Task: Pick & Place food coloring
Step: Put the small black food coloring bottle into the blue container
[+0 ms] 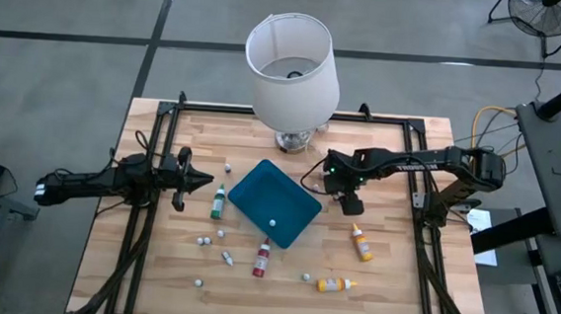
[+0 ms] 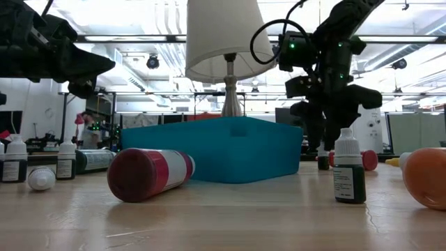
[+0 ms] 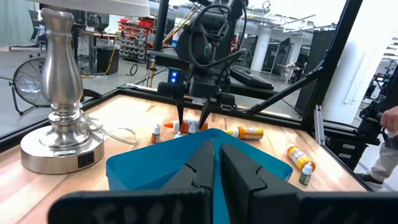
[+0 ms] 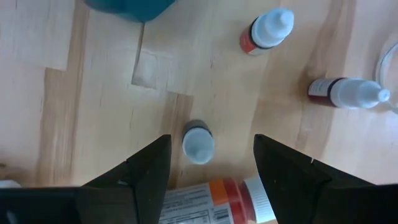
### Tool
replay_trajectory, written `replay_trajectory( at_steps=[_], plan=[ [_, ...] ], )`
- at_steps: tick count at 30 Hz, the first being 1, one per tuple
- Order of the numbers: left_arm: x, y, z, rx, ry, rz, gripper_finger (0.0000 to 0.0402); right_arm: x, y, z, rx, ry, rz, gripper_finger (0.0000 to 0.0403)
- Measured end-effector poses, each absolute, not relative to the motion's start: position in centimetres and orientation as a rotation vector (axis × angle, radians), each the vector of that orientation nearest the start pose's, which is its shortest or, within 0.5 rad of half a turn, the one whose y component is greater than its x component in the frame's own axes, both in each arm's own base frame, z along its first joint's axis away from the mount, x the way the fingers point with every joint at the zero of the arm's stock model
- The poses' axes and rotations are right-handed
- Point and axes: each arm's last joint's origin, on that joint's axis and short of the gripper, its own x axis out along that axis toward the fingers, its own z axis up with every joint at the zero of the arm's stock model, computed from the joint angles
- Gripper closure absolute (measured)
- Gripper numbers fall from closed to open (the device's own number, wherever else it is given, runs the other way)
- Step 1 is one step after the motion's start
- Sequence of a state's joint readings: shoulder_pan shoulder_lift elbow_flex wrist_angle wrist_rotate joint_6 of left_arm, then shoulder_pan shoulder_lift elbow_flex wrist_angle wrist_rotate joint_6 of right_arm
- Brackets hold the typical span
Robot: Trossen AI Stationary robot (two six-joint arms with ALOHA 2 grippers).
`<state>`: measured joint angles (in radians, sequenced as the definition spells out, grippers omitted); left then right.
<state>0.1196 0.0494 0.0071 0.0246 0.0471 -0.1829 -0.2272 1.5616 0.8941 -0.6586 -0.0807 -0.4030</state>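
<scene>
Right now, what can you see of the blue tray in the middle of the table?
The blue tray is a flat teal rectangle with low walls and rounded corners, plastic by its look. It lies turned at an angle on the wooden table, just in front of the lamp base. One small white-capped bottle lies inside it. Neither gripper touches it.

Bright, even ceiling light fills the room and throws only soft shadows on the table point(image 1: 390, 293). The low view blurs the nearest red bottle point(image 2: 150, 173), and overhead strip lights point(image 2: 132, 17) glare white.
</scene>
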Motion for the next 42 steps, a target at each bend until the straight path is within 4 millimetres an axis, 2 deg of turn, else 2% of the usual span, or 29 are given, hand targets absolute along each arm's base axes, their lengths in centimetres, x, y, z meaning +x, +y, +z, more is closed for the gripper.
replay_trajectory(
  at_steps=[18, 25, 37, 42],
  plan=[
    [9.97, 1.06, 16.44, -0.184, 0.011, 0.074, 0.0402, 26.25, -5.32, 16.38, -0.139, 1.306, 0.159, 0.0193],
    [9.97, 1.06, 16.44, -0.184, 0.011, 0.074, 0.0402, 26.31, -5.32, 16.39, -0.138, 1.3, 0.156, 0.0238],
    [9.97, 1.06, 16.44, -0.184, 0.011, 0.074, 0.0402, 26.39, -5.28, 16.42, -0.141, 1.294, 0.156, 0.0349],
    [9.97, 1.06, 16.44, -0.184, 0.011, 0.074, 0.0402, 26.45, -5.12, 16.45, -0.149, 1.292, 0.157, 0.0362]
  ],
)
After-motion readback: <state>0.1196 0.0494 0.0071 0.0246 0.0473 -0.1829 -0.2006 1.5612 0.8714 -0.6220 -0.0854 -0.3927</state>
